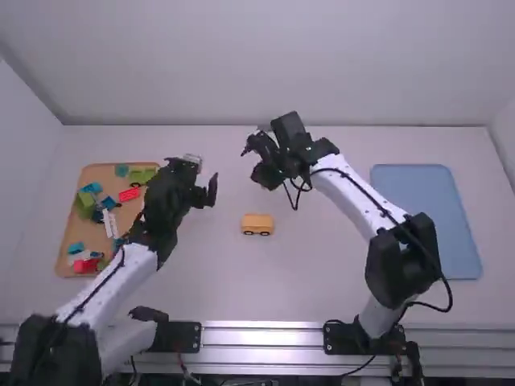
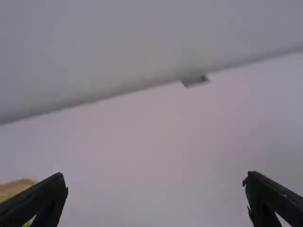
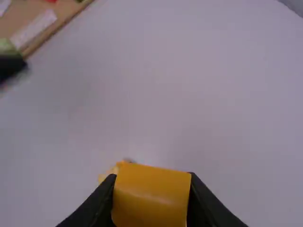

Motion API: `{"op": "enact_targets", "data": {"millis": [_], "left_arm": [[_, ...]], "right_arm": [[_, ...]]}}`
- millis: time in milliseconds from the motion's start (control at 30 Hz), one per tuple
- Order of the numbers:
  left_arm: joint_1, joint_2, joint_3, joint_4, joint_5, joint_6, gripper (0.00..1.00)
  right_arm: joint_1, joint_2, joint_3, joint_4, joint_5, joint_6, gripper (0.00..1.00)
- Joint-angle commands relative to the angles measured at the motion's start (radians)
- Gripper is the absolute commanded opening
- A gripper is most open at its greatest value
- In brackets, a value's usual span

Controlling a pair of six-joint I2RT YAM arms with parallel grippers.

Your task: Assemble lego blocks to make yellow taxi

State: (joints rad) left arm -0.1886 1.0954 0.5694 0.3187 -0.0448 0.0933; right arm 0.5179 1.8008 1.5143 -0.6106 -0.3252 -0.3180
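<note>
A yellow car base with dark wheels rests on the middle of the table. My right gripper is above the table, farther from the camera than the car base; in the right wrist view the right gripper is shut on a yellow block. Behind that block a paler yellow piece is partly hidden. My left gripper hangs between the wooden tray and the car base, and in the left wrist view the left gripper is open with nothing between its fingers.
A wooden tray of loose coloured blocks is on the left, partly behind the left arm. On the right lies a blue tray. A wall rises along the table's far edge. A dark part of the left gripper shows at the right wrist view's left edge.
</note>
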Motion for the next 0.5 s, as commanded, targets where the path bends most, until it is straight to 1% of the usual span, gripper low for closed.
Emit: {"op": "enact_targets", "data": {"millis": [0, 67, 100, 167, 233, 300, 333, 400, 433, 467], "left_arm": [[0.012, -0.16, 0.005, -0.054, -0.106, -0.018, 0.99], [0.024, -0.275, 0.005, -0.135, -0.113, -0.024, 0.99], [0.039, -0.373, 0.005, -0.211, -0.153, -0.063, 0.99], [0.058, -0.481, 0.005, -0.3, -0.24, -0.129, 0.99], [0.07, -0.563, 0.005, -0.375, -0.3, -0.152, 0.99], [0.079, -0.672, 0.005, -0.468, -0.346, -0.15, 0.99], [0.076, -0.72, 0.005, -0.502, -0.365, -0.15, 0.99], [0.075, -0.763, 0.005, -0.533, -0.377, -0.15, 0.99], [0.075, -0.803, 0.005, -0.562, -0.394, -0.15, 0.99], [0.076, -0.814, 0.004, -0.57, -0.394, -0.15, 0.99]], "right_arm": [[0.032, 0.013, 0.029, -0.018, 0.011, -0.116, 0.16], [0.058, 0.028, 0.029, -0.013, 0.011, -0.144, 0.16], [0.082, 0.043, 0.031, 0.006, 0.008, -0.159, 0.15], [0.118, 0.071, 0.043, 0.032, 0.007, -0.167, 0.15], [0.151, 0.108, 0.075, 0.025, 0.012, -0.201, 0.14], [0.195, 0.182, 0.162, -0.037, 0.012, -0.248, 0.14], [0.219, 0.232, 0.225, -0.087, 0.012, -0.276, 0.14], [0.243, 0.29, 0.304, -0.151, 0.013, -0.312, 0.14], [0.271, 0.362, 0.397, -0.217, 0.031, -0.329, 0.13], [0.28, 0.387, 0.428, -0.239, 0.048, -0.336, 0.13]]}}
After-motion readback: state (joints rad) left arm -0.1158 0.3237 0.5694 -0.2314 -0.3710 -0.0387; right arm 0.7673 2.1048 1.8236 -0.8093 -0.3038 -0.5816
